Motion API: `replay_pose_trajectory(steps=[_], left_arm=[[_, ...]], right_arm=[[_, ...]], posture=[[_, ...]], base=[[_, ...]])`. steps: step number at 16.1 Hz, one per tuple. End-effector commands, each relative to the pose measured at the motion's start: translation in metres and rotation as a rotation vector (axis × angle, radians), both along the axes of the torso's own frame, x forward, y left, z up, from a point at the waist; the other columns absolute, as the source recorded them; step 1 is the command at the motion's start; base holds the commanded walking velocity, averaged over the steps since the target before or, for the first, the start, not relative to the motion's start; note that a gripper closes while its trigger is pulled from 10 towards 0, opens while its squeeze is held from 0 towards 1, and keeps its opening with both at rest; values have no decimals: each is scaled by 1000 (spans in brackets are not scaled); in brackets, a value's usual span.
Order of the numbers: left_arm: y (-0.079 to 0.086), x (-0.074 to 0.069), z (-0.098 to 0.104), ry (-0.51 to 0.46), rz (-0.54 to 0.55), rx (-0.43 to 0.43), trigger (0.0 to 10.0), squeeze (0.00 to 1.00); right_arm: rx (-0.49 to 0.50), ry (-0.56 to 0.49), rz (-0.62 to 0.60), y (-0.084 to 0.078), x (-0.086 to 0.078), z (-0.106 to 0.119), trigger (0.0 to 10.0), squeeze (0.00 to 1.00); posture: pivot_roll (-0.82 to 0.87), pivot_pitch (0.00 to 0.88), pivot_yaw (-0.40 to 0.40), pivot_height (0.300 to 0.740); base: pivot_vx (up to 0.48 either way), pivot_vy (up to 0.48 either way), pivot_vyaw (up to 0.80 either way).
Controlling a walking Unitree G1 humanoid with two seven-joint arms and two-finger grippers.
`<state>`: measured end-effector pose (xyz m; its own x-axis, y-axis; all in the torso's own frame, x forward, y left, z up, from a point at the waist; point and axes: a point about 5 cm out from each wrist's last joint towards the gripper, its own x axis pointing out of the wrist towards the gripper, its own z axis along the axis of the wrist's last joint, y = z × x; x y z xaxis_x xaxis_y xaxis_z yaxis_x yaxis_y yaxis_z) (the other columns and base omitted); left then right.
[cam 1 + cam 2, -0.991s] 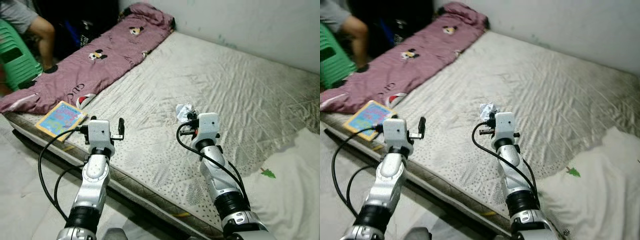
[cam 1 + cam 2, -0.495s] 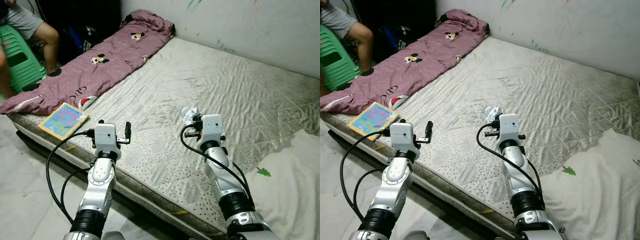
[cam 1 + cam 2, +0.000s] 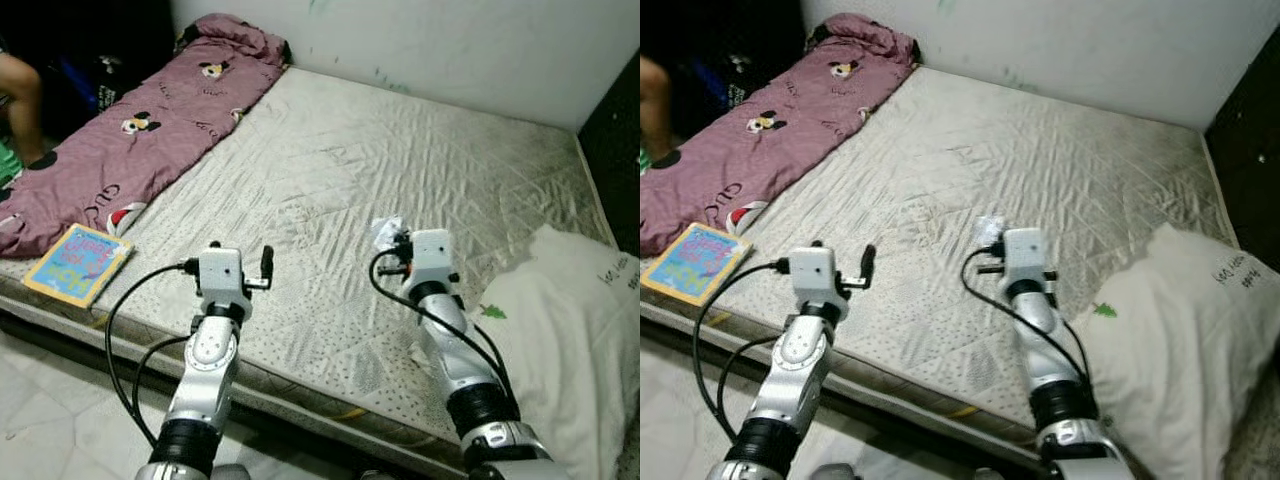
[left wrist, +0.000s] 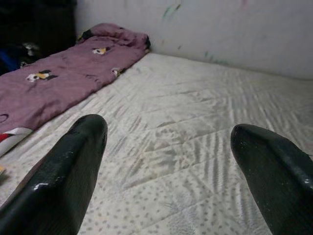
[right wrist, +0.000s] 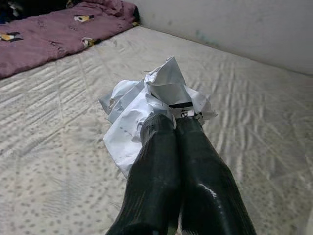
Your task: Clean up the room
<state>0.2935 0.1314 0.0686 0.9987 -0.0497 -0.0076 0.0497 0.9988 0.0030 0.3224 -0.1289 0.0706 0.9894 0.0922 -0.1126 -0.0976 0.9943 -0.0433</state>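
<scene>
One mattress point(image 3: 420, 170), one maroon blanket point(image 3: 150, 130), one white pillow point(image 3: 570, 330), one colourful book point(image 3: 75, 262) at the mattress edge, one crumpled paper wad point(image 5: 151, 105). Right gripper point(image 5: 176, 127) above the mattress middle, fingers point(image 5: 156, 147) pressed together, pinching the wad. Left gripper point(image 4: 171, 142) near the edge, fingers point(image 4: 73, 161) spread wide, holding nothing.

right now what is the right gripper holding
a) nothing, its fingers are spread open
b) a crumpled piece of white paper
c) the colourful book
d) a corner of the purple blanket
b: the right gripper has its two black fingers pressed together on a crumpled piece of white paper, held above the mattress, while the left gripper is open and holds nothing.
</scene>
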Motion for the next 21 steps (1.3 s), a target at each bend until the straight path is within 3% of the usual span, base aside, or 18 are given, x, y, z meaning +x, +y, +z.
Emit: replay_pose_trajectory(steps=[1,9,15,17,21], left_arm=[[1,1,1,-1,-2,0,10000,0],[1,3,2,-2,10,-8,10000,0],[4,3,4,-21,20,-50,10000,0],[8,4,5,-21,64,3,10000,0],[7,5,3,-17,32,-18,10000,0]], right_arm=[[11,2,21,6,3,3,10000,0],[3,8,34,6,5,3,10000,0],[3,17,47,7,4,1,10000,0],[5,17,52,8,4,1,10000,0],[15,33,51,8,4,-1,10000,0]], posture=[[121,0,-59,740],[119,0,-67,740],[116,0,-69,740],[115,0,-69,740],[112,0,-66,740]], base=[[0,379,0],[0,360,0],[0,0,0],[0,0,0],[0,0,-200]])
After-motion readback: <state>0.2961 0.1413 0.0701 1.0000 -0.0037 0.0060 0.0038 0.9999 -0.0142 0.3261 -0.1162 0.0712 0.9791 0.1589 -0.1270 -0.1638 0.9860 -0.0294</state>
